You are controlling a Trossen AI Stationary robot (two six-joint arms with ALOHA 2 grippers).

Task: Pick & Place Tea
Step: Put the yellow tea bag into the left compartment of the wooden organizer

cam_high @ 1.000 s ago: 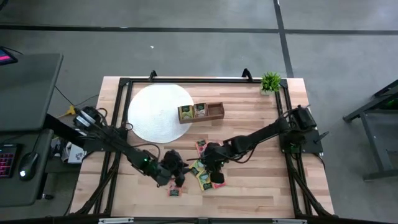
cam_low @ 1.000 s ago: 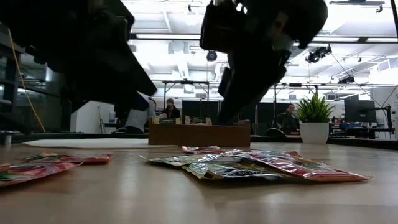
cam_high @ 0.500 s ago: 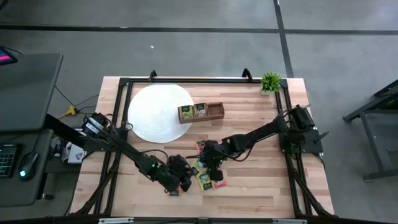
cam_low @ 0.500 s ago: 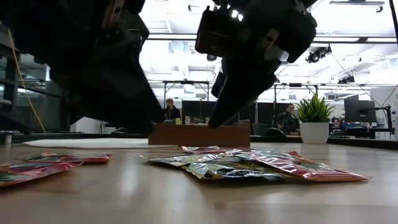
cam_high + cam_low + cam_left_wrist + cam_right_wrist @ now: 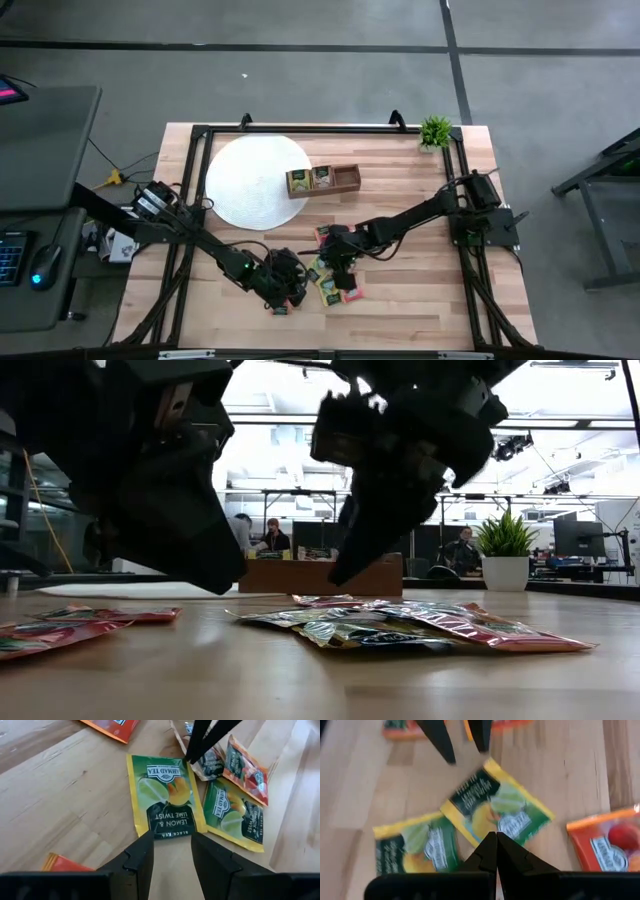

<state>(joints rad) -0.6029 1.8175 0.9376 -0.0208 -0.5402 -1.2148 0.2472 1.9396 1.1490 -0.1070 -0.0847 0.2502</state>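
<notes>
both arms sit lower and closer over the packet pile than a second ago; left arm has mainly dropped, right one has barely shifted.

wooden table (image 5: 420,200): white round mat (image 5: 255,180) at the back left, brown tray (image 5: 345,178) just beside it with two packets already in its left compartments, right compartment looks bare. small plant (image 5: 435,130) at the back right corner.

tea packets (image 5: 325,285) lie scattered flat on the front-centre boards, some overlapping, a couple of red ones off to the left in the low view.

left gripper (image 5: 172,840) hovers right over the edge of a lemon & lime packet (image 5: 167,802), fingers parted, one each side of the dark label end, nothing held. right gripper (image 5: 496,851) is clenched tight, fingertips together and empty, pointing down at the same green/yellow packet (image 5: 495,810).

handling, my read: packets are very light, thin, floppy foil/paper with a glossy skin, so likely slippery and hard to get under when flat on wood. not fragile, but they crease. best hold is a pinch on a sealed edge or a corner that lifts off the pile, not the flat middle. overlapping ones may drag neighbours along.
</notes>
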